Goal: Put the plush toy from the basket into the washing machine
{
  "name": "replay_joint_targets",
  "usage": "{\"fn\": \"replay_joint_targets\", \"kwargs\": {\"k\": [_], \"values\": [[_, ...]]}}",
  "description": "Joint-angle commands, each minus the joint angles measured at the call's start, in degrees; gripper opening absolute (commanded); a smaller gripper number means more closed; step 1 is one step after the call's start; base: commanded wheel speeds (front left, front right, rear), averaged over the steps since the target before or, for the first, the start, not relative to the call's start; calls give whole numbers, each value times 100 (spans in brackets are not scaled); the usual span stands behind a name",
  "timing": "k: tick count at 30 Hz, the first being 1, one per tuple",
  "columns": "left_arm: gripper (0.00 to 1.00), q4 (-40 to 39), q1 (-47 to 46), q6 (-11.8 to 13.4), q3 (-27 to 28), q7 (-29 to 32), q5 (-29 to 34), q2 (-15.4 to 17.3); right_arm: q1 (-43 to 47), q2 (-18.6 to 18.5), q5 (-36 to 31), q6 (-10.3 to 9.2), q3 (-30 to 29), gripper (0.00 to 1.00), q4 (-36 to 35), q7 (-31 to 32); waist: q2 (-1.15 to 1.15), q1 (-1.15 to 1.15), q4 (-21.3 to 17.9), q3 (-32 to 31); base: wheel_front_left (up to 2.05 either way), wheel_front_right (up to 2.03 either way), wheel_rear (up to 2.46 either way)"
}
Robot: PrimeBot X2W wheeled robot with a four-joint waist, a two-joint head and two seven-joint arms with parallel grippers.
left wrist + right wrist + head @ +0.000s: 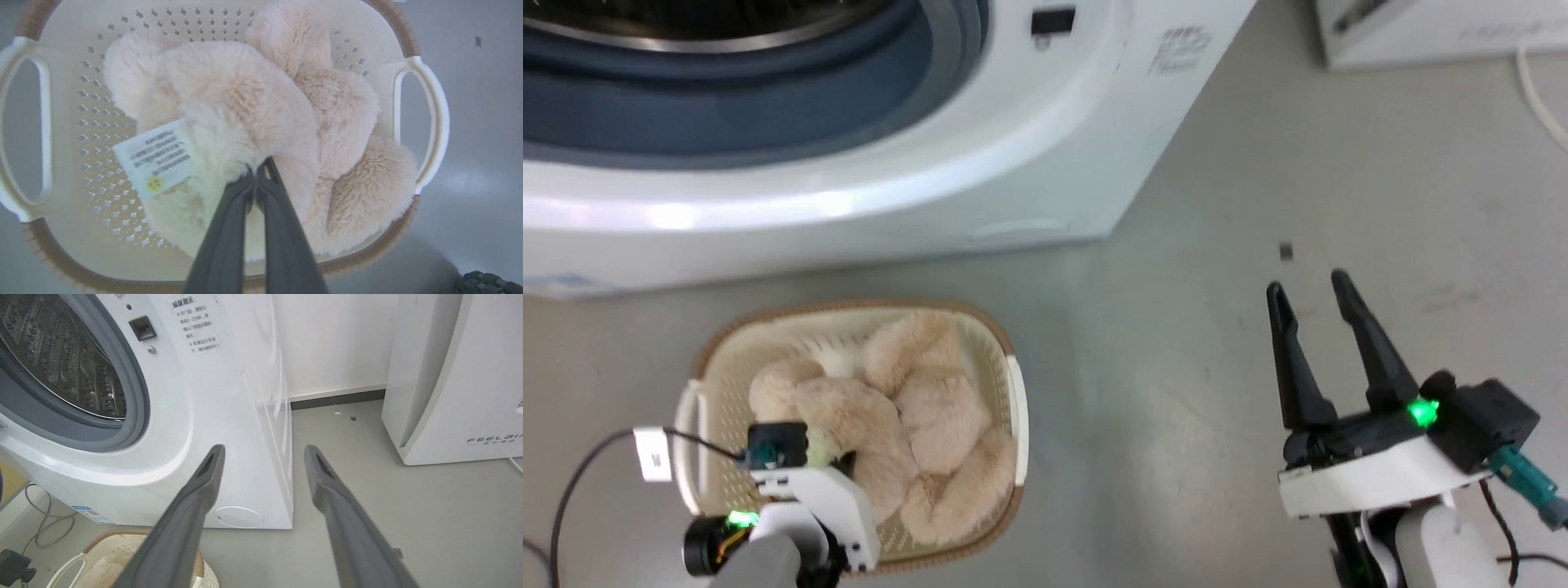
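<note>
The fluffy cream-beige plush toy [907,425] lies curled in the oval basket [1009,408] on the floor before the washing machine [1045,147]. In the left wrist view my left gripper [258,168] is shut, its tips pinching the fur of the plush toy [253,102] near a white care tag [157,157]; the basket [425,118] surrounds it. In the head view the left wrist sits over the basket's near left side. My right gripper [1308,292] hangs open over bare floor to the right. The right wrist view shows the right gripper [264,451] open and the washing machine [212,416] porthole open.
A white slanted FEELBIRD appliance [457,375] stands to the right of the washer, with grey floor [347,465] between them. A white cable [1539,98] lies at the far right. Grey cables [45,522] trail at the washer's lower left.
</note>
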Motion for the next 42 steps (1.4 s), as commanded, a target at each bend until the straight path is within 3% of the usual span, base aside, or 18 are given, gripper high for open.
{"fn": "replay_joint_targets", "kwargs": {"k": [1,11,25,31,37,42], "values": [[0,-79,85,-23,-43,-70,-40,20,74,9,25,-4,-5,100,40,-26,0,0,50,-439,0,0,0],[0,-960,768,-24,-327,-385,-228,228,369,10,15,-4,-63,100,180,-26,0,0,285,-1247,0,0,0],[0,-4439,2008,354,668,-393,674,276,680,11,24,-4,-81,100,248,-26,0,0,400,-1747,0,0,0],[0,-5652,2094,383,1061,-393,935,252,718,11,46,-4,-89,100,221,-26,0,0,287,-1721,0,0,0],[0,-6324,1683,404,1353,-359,941,401,610,12,71,-4,-59,100,135,-26,0,0,71,-1414,0,0,0],[0,-6556,856,416,1710,-44,781,779,420,12,139,-4,8,100,-101,-26,0,0,-160,-923,0,0,0]]}}
